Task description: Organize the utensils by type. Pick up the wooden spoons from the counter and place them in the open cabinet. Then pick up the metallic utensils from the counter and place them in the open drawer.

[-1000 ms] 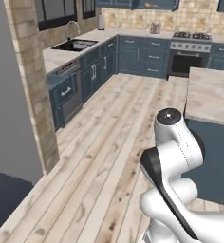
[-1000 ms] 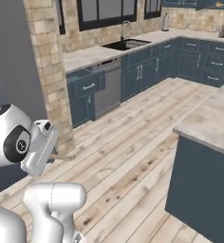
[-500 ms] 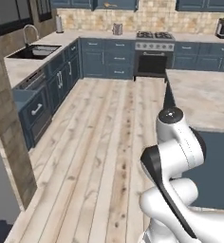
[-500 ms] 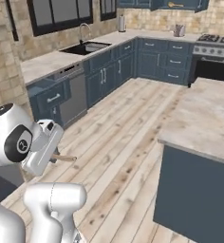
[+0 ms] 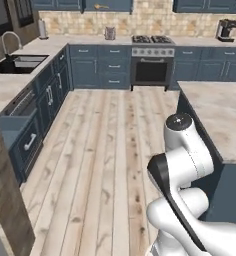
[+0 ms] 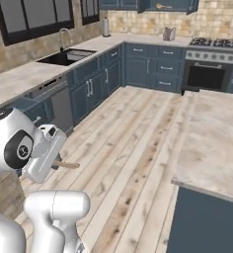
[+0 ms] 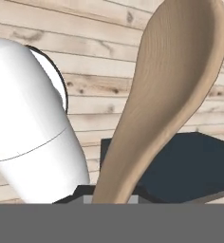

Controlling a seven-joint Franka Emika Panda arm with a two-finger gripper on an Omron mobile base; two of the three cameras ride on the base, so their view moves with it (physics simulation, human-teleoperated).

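Observation:
My gripper (image 7: 112, 193) is shut on the wooden spoon (image 7: 166, 90), a light-brown spoon whose oval bowl rises large through the hand view above the plank floor. In the right base view the spoon (image 6: 67, 165) shows as a short tan piece sticking out beside the white hand, low at the left, over the floor. The metallic utensils are out of view; the open cabinet shows at the top of the back wall, and the open drawer at the left by the dishwasher. I cannot tell whether any of the counters in view is the one that held the utensils.
A sink counter (image 5: 10, 85) (image 6: 19, 79) over slate-blue cabinets runs along the left wall. A stove (image 5: 151, 65) (image 6: 210, 64) stands at the back wall. A beige island top (image 5: 220, 115) (image 6: 217, 143) lies close on the right. Open plank floor (image 5: 110, 150) stretches between them.
The whole picture has swung with the base: the sink counter slid left and the stove wall came toward the middle. The spoon stays in the gripper.

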